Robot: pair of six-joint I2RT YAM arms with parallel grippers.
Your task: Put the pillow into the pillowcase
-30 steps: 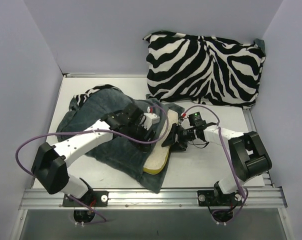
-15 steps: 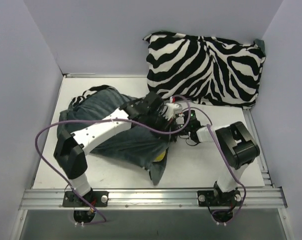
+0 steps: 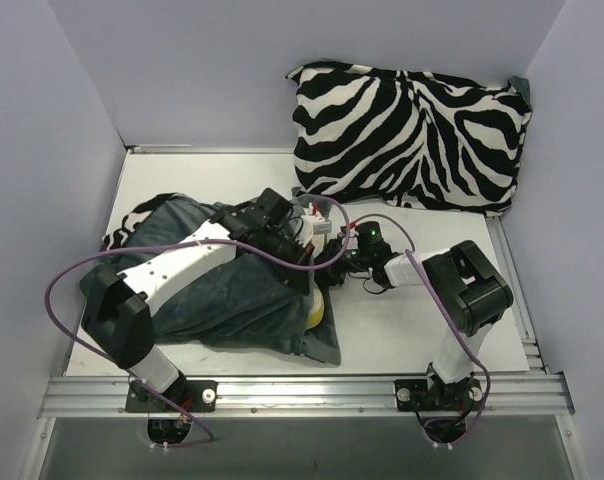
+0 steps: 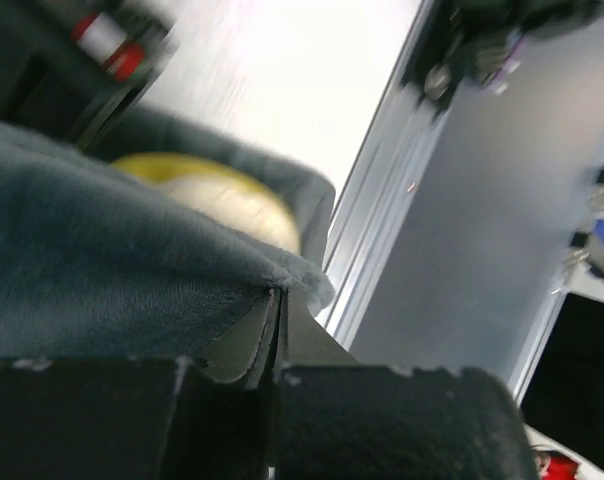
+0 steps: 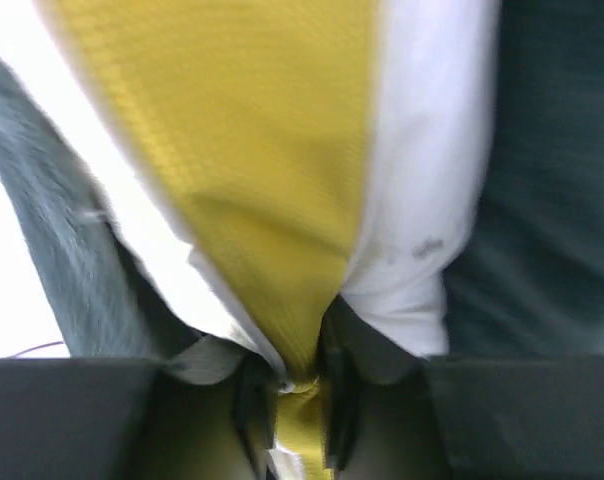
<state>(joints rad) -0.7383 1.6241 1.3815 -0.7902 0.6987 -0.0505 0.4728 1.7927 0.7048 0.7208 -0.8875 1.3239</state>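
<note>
The dark grey-teal pillowcase (image 3: 212, 290) lies spread on the left half of the table, with some zebra print showing at its far left. It covers most of the pillow (image 3: 317, 310), of which only a yellow corner peeks out at the right opening. My left gripper (image 3: 304, 265) is shut on the pillowcase's plush edge (image 4: 132, 270), and the cream-yellow pillow (image 4: 222, 195) shows just beyond it. My right gripper (image 3: 344, 262) is shut on the pillow's yellow edge (image 5: 272, 130), with teal pillowcase fabric (image 5: 552, 200) on both sides of it.
A plump zebra-print cushion (image 3: 412, 135) leans against the back wall at the right. Purple cables loop from both arms. The aluminium rail (image 3: 302, 395) runs along the near edge, and walls close in on the left and right.
My left gripper has shut on the pillowcase edge and drawn the fabric over the pillow, which was half exposed before. The right gripper has moved left, deeper toward the opening.
</note>
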